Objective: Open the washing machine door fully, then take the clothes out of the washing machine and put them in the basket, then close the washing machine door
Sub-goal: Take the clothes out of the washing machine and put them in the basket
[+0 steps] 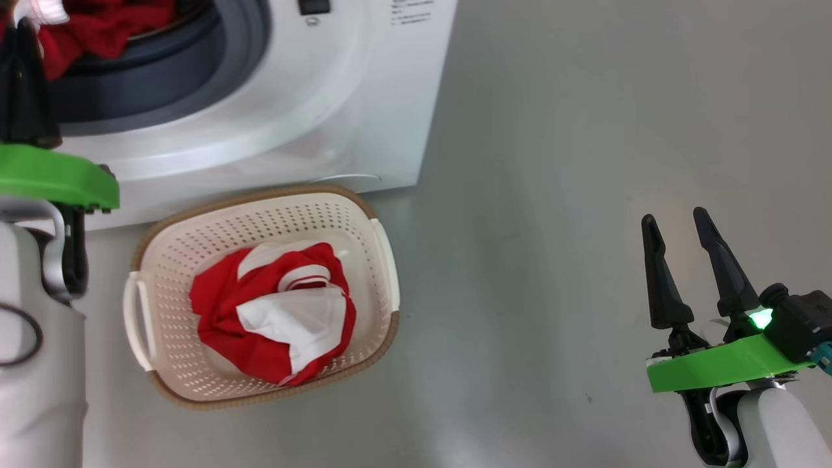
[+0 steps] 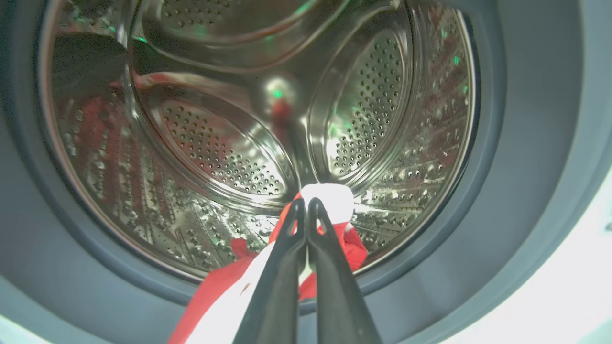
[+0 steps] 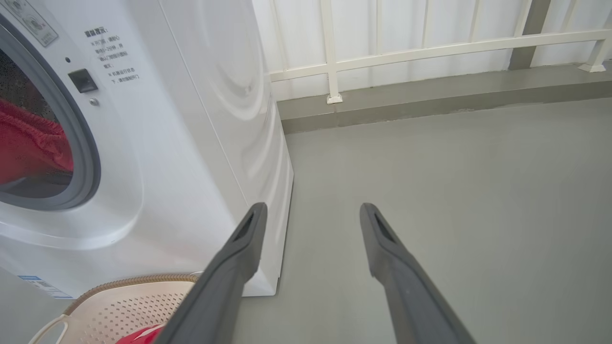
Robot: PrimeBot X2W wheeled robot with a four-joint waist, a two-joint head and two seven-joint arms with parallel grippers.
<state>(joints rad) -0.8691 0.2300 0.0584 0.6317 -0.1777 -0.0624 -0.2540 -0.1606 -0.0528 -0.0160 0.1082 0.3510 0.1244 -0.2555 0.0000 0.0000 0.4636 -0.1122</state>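
Grey floor (image 1: 552, 195) stretches out from the washing machine (image 1: 338, 97). Just in front of the machine sits the basket (image 1: 169, 260), holding one crumpled red-and-white garment (image 1: 273, 312). My left gripper (image 2: 306, 203) is at the machine's mouth, fingers pinched tight on another red garment (image 2: 351, 241) at the lip of the steel drum (image 2: 215, 153). My right gripper (image 1: 674, 216) hangs spread wide and empty, well off the machine's side

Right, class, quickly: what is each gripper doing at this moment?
Left gripper: shut on a red garment at the mouth of the drum.
Right gripper: open, holding nothing.
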